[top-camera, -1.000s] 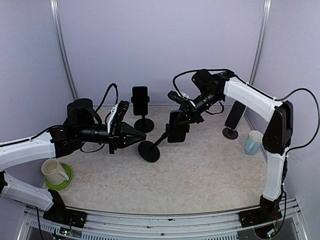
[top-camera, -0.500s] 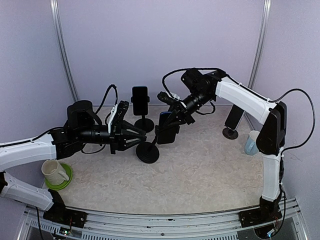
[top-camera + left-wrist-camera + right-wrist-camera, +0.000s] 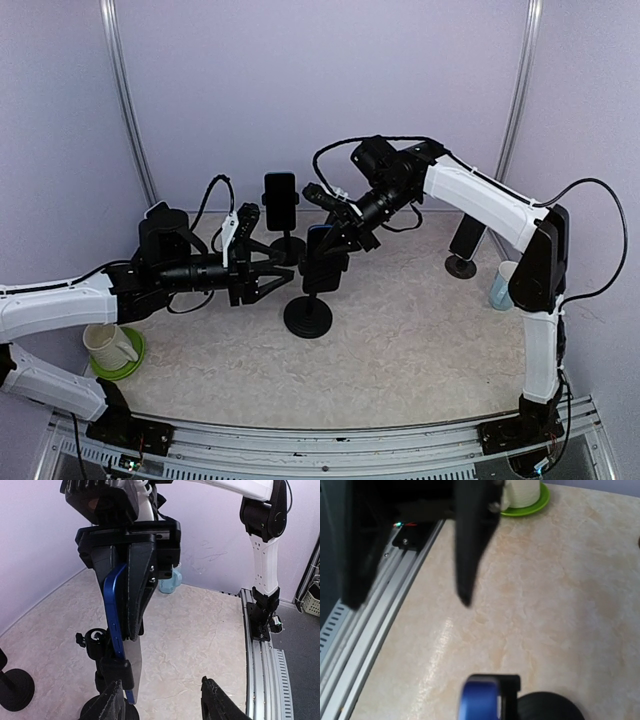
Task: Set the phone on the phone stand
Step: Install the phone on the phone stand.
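We're seating the phone, pinched in our right gripper, on the phone stand. Our left gripper is spread; next, release gently.

Phone sits on stand, mug far left.

Bright, even light, faint shadows; blurry right wrist close-up.

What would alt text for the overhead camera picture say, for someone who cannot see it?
The right end effector holds a phone at the top of a black phone stand mid-table, while the left end effector is open beside it. A mug sits far left.
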Available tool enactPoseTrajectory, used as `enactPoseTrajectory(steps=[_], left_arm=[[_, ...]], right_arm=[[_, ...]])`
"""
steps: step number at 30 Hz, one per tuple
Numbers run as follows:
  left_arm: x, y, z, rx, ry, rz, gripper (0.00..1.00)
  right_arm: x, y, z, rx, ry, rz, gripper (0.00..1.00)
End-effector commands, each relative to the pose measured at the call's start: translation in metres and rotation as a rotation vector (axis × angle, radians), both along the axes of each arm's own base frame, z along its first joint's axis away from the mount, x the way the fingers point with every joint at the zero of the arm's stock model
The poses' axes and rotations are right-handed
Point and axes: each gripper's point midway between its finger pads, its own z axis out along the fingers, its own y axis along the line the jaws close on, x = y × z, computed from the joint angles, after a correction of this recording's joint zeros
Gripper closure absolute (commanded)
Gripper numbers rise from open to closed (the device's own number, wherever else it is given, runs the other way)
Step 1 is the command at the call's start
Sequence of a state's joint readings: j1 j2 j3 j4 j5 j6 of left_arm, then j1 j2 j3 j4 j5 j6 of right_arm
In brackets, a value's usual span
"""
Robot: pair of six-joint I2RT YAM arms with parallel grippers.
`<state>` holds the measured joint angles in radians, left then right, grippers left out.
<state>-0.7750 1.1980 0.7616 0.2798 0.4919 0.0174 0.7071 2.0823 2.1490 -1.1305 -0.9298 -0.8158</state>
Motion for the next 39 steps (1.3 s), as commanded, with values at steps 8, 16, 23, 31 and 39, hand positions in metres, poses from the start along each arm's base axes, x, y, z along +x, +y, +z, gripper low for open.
enactPoseTrajectory(steps=[8, 16, 23, 31, 39], left_arm=[[0.010, 0.010, 0.002, -0.056, -0.016, 0.083, 0.41], [0.010, 0.016, 0.000, -0.072, -0.015, 0.104, 0.38], [0.010, 0.020, -0.003, -0.074, -0.012, 0.118, 0.33], [0.016, 0.022, -0.005, -0.076, -0.009, 0.136, 0.20], [0.023, 0.022, -0.011, -0.073, 0.011, 0.143, 0.11]], right_arm=[[-0.017, 0.030, 0.037, 0.122, -0.045, 0.063, 1.00], [-0.017, 0.035, 0.042, 0.139, -0.019, 0.053, 1.00], [-0.014, 0.039, 0.035, 0.113, -0.018, 0.029, 1.00], [-0.015, 0.039, 0.033, 0.104, -0.013, 0.025, 1.00], [-0.018, 0.040, 0.031, 0.100, -0.002, 0.032, 1.00]])
